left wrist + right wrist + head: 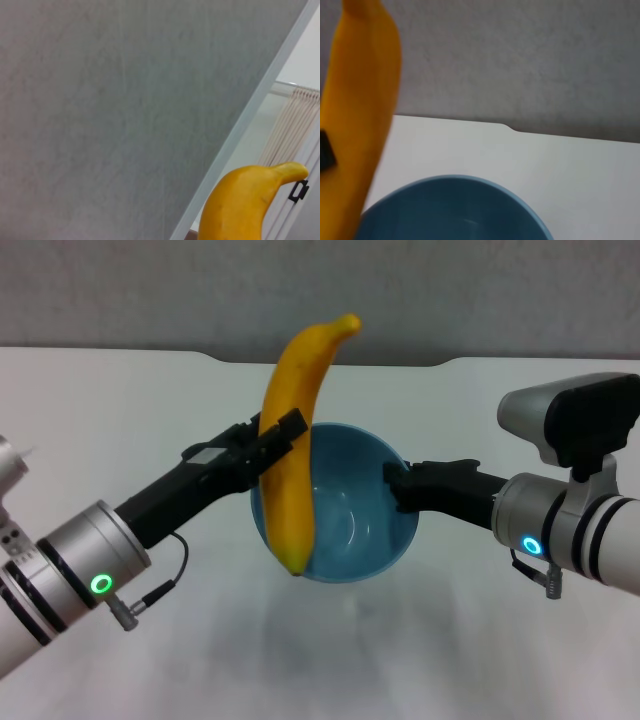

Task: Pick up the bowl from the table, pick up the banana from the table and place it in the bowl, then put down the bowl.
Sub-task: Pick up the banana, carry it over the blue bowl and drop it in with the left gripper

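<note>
My left gripper [272, 443] is shut on the yellow banana [291, 445], which stands nearly upright with its stem tip up and its lower end hanging over the left side of the light-blue bowl [350, 515]. My right gripper [396, 485] is shut on the bowl's right rim and holds it above the white table [120, 430]. In the left wrist view only the banana's [245, 202] upper end shows. The right wrist view shows the banana [360, 120] beside the bowl's [455, 210] far rim.
A grey wall [150, 290] rises behind the table's far edge, which has a shallow notch [330, 363]. The bowl's faint shadow [330, 630] lies on the tabletop below it.
</note>
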`<state>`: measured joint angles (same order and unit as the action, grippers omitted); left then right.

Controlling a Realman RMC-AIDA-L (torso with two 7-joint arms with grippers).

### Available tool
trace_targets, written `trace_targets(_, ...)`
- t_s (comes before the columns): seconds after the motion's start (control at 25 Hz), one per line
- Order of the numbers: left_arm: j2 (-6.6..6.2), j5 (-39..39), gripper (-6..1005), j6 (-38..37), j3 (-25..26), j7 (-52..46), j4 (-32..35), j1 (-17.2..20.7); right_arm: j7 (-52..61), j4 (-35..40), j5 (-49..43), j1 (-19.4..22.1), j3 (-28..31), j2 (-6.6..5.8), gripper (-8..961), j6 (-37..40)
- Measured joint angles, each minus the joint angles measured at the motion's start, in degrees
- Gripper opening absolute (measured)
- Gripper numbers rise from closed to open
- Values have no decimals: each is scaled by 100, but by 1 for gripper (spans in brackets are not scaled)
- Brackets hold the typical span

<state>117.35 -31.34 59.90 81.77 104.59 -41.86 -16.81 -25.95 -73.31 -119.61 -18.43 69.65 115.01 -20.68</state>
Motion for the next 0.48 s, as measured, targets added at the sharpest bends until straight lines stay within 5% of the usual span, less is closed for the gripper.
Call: trace_targets(0.48,-1,946,526,-51,-426,526,112,-131,2,-3,100,-105,-170,4,103,-15)
